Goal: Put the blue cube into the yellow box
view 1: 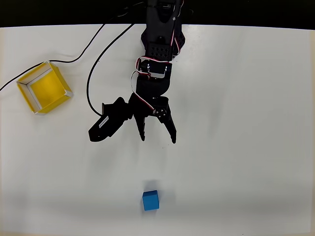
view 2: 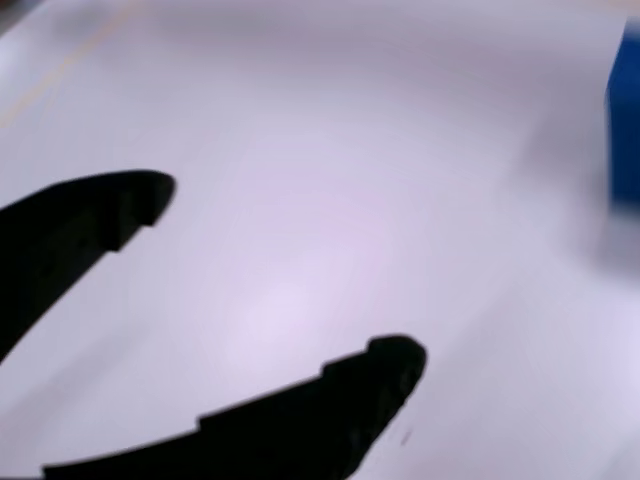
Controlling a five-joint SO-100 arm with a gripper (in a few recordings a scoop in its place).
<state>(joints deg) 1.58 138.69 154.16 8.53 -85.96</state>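
While the gripper point(view 1: 158, 140) hangs with jaws spread and empty, well short of the one blue cube point(view 1: 150, 200) on the white tabletop point(view 1: 246, 123), a skewed descent could nudge it away, perhaps farther from the one yellow box point(view 1: 44, 87) at far left.

White table point(view 1: 246, 123); black cable point(view 1: 91, 73) loops across upper left; dark strip beyond far edge.

Wrist view blurred throughout. Blue cube point(view 2: 627, 120) cut off by right edge, a soft strip at upper right. Pincer point(view 2: 290, 275) fingers run out of the frame at left and bottom edges. Overhead: arm's base lost in dark band along top.
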